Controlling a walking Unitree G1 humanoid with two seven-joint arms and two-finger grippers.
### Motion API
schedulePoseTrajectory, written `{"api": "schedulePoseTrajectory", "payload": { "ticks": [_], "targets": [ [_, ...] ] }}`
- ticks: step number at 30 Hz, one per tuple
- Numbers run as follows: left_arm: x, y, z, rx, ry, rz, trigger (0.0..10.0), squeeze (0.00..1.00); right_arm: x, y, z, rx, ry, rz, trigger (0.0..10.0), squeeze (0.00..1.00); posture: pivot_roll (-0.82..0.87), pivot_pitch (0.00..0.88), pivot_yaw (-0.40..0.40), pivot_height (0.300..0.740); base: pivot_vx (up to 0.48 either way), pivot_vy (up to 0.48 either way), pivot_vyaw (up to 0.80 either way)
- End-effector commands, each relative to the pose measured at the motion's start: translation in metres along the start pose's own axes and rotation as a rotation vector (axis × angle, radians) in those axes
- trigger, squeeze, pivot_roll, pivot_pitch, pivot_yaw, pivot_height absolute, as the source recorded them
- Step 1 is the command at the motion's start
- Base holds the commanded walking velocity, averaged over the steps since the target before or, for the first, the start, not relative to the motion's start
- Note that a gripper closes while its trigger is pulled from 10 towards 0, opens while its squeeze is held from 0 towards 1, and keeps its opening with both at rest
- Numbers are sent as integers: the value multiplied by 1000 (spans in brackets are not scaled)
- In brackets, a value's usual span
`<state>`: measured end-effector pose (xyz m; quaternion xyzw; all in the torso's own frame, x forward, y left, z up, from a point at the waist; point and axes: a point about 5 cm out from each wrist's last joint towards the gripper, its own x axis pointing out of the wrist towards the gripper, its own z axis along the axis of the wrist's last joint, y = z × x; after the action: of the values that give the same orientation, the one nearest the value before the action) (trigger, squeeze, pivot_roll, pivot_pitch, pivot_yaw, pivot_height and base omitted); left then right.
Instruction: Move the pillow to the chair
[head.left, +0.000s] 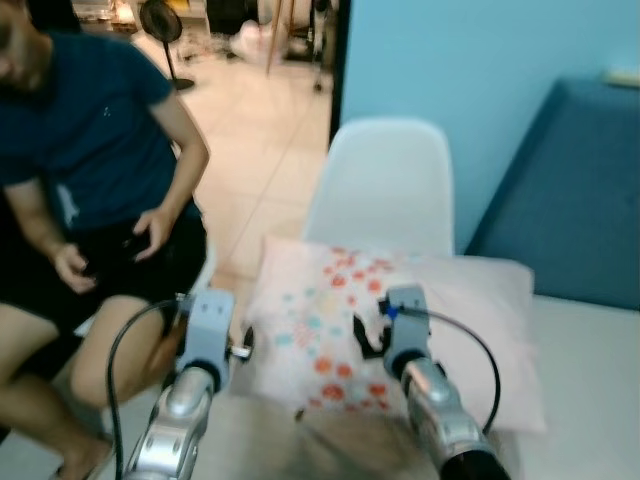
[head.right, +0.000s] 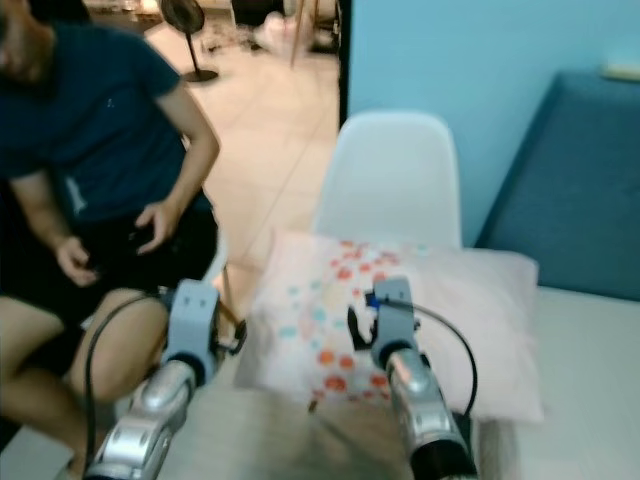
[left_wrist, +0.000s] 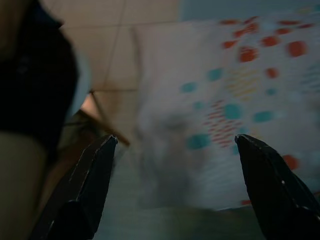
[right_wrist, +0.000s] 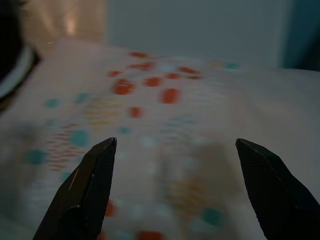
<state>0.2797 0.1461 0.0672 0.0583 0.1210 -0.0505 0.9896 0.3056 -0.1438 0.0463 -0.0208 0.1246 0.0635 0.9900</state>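
Left eye view shows a seated person (head.left: 90, 200), then the left tool (head.left: 240, 348), fingers spread, at the pillow's (head.left: 330, 320) left edge. Right tool (head.left: 368, 335), also spread, hovers over its patterned middle. Pillow lies on the white chair's seat, long axis left-right. I judge withdrawing comes next.

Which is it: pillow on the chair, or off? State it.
On it. The pillow lies over the seat of the white chair, overhanging toward the bed.

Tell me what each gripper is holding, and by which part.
Nothing is held. The left gripper and right gripper are both open over the pillow.
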Motion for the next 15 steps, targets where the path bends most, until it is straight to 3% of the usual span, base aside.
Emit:
{"api": "schedulePoseTrajectory", "payload": {
  "ticks": [1, 6, 15],
  "targets": [
    [-1, 4, -5, -12, 25, 22, 10000, 0, 0, 6, -4, 22, 19, 10, 10000, 0, 50, 87, -7, 740, 0, 0, 0],
    [0, 6, -5, -36, 25, 33, 10000, 0, 0, 6, -4, 32, 15, 13, 10000, 0, 51, 85, -7, 740, 0, 0, 0],
    [1, 11, 4, -56, -27, 69, 10000, 0, 1, 6, -4, 27, 24, 19, 10000, 0, 50, 85, -8, 740, 0, 0, -800]
  ]
}}
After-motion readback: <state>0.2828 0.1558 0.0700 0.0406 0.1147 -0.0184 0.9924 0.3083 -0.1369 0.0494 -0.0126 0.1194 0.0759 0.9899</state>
